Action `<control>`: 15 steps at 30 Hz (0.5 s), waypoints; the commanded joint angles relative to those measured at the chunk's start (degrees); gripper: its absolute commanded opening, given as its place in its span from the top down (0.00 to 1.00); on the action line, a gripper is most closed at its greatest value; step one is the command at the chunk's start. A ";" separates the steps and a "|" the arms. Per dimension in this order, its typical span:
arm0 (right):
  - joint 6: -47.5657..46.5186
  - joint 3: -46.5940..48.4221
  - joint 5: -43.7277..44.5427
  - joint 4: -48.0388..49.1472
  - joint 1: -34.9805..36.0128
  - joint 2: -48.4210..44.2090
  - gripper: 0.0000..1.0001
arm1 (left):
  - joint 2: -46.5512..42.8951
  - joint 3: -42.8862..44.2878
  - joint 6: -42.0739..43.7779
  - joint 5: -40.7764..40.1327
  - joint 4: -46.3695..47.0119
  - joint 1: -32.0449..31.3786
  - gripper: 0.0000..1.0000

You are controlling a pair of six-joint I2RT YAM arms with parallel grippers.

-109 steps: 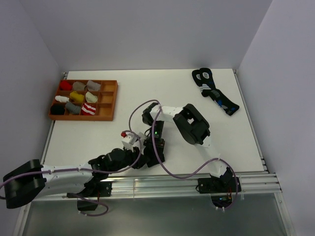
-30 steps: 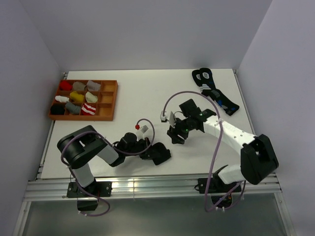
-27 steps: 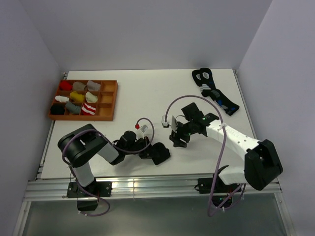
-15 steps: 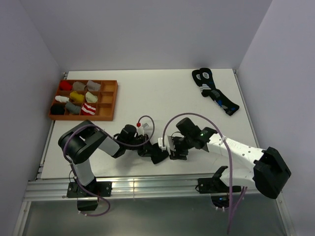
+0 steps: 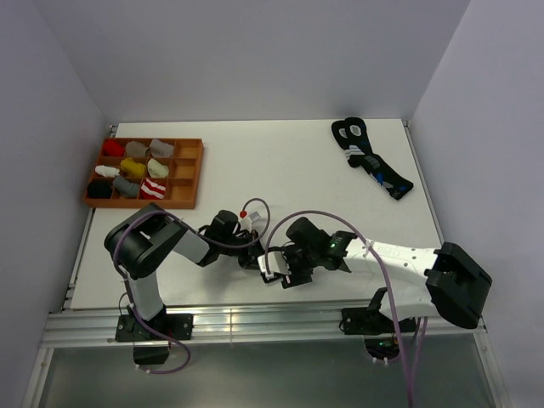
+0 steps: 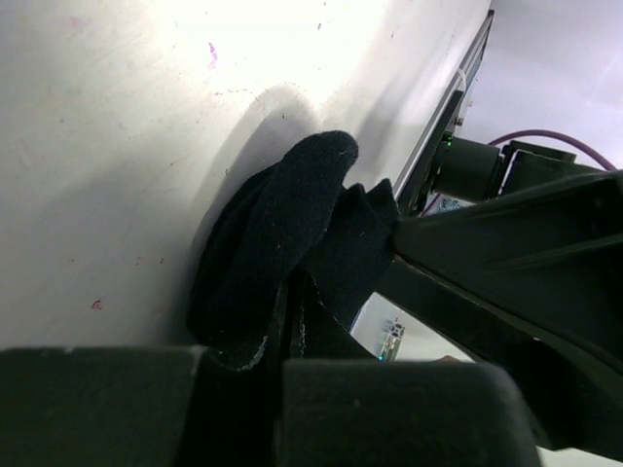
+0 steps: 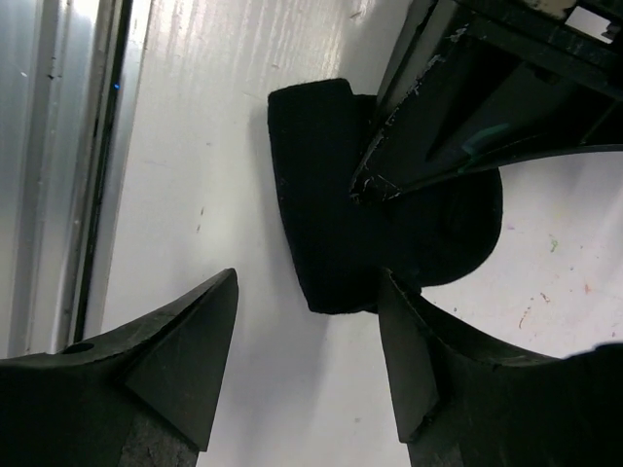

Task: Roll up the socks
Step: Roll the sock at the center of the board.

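The black sock (image 7: 331, 214) lies bunched on the white table near its front edge. My left gripper (image 6: 282, 355) is shut on one end of it, and folds of the sock (image 6: 292, 224) bulge out ahead of the fingers. My right gripper (image 7: 307, 287) stands open right beside the sock, one fingertip (image 7: 219, 292) on bare table and the other at the sock's edge. In the top view both grippers (image 5: 255, 257) (image 5: 274, 274) meet over the sock and hide most of it. A red-and-white striped sock (image 5: 153, 189) sits rolled in the tray.
A brown compartment tray (image 5: 144, 205) with several small sock bundles stands at the back left. A pair of dark socks with white rings and blue marks (image 5: 372, 159) lies at the back right. The metal rail (image 7: 78, 146) of the table's front edge runs just beside the black sock.
My right arm has swung forward and left, bringing its open gripper from mid-table down to the black sock. My left gripper has stayed shut on the sock and shifted only slightly.
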 commanded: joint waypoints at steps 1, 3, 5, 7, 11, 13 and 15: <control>-0.88 0.79 2.46 3.83 0.62 1.95 0.34 | 3.82 -1.13 5.99 -4.93 -10.67 0.13 1.00; -1.05 0.88 3.08 4.45 0.80 2.65 0.35 | 3.91 -0.69 6.25 -4.84 -11.03 0.13 1.00; -1.23 1.41 3.43 4.63 0.89 4.06 0.35 | 4.08 -0.60 6.34 -4.57 -10.76 0.39 1.00; -1.14 2.54 3.95 4.28 1.06 5.72 0.37 | 4.43 -0.42 6.60 -4.40 -10.94 0.65 1.00; -0.53 4.65 3.78 3.49 1.06 7.92 0.38 | 5.05 -0.07 6.34 -3.78 -10.32 0.74 1.00; 0.18 7.37 3.52 1.03 0.97 10.72 0.46 | 4.96 -0.07 5.99 -3.52 -9.71 0.92 1.00; 1.05 8.96 3.43 -0.72 1.06 12.32 0.53 | 5.05 -0.42 5.29 -3.34 -8.31 1.01 1.00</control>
